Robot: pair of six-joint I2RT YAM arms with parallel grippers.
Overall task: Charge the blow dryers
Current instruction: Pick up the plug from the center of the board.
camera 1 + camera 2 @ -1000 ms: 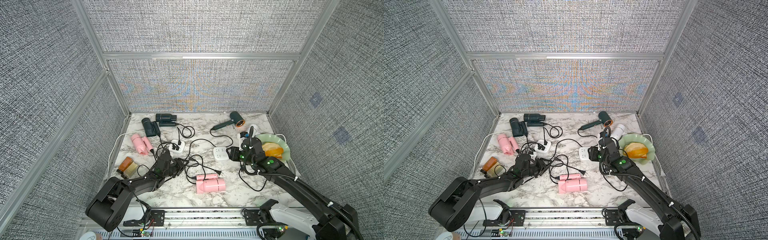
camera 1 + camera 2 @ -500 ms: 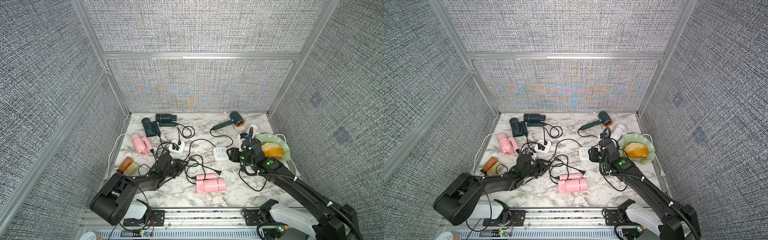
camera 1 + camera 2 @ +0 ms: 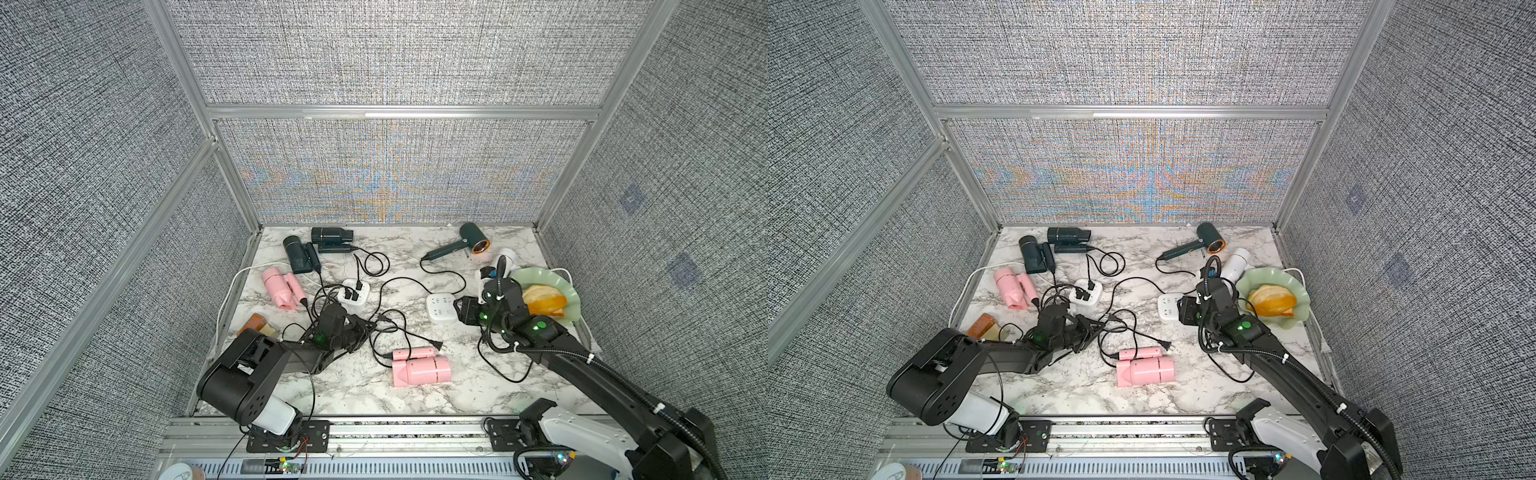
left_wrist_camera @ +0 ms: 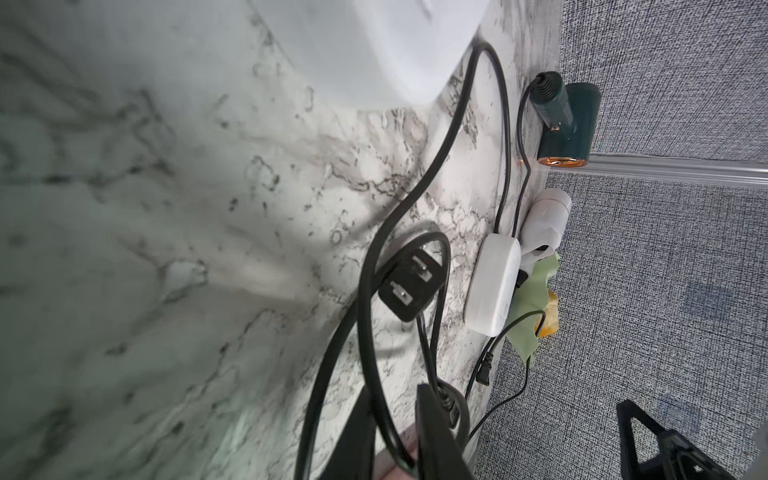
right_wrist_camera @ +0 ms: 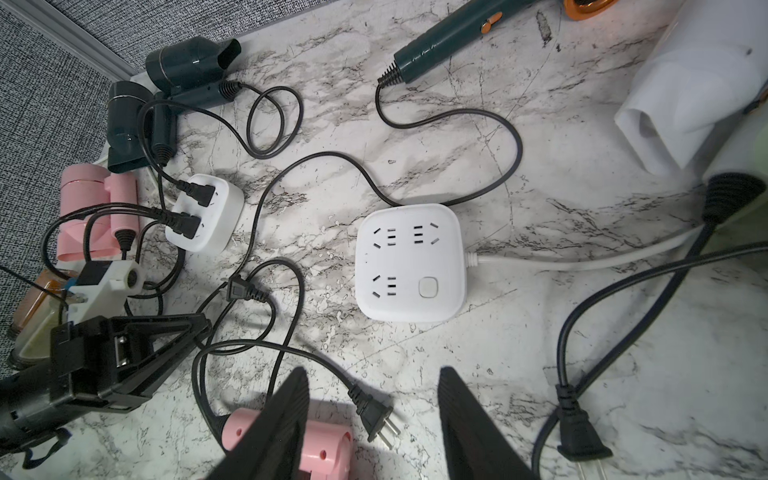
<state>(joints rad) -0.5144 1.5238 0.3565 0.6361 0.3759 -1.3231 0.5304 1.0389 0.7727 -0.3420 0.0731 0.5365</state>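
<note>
Marble tabletop (image 3: pixel 478 390): you have both arms reaching in from the front edge.

Left gripper (image 3: pixel 362 328) sits low in the cord tangle, left of centre. In its wrist view the jaws stand narrow with a black cord (image 4: pixel 365 316) running between them. Pinched or not: cannot tell.

Right gripper (image 5: pixel 372 374) hangs over the right half, jaws wide with nothing between them, just on the front side of the right power strip (image 5: pixel 409 262).

Green plate (image 3: pixel 573 297) with orange slices sits against the right edge.

Blow dryers, six, all lying on the tabletop:
- teal dryer (image 3: pixel 332 235) and second teal dryer (image 3: pixel 297 254), far left corner
- pink dryer (image 3: pixel 280 289), near the left edge
- front pink dryer (image 3: pixel 419 371), near the front edge, about mid-width
- copper-ringed green dryer (image 3: pixel 471 241), by the far edge toward the right corner
- white dryer (image 3: pixel 507 257), just beside the plate

Left power strip (image 3: pixel 353 293) lies between the pink dryer and the table's centre, with black plugs seated in it.

Amber bottle (image 3: pixel 255 326) lies near the left edge.

Loose plug (image 5: pixel 376 417) lies just beside the front pink dryer. A two-prong plug (image 4: pixel 409 286) lies just past the left gripper, apart from it.
</note>
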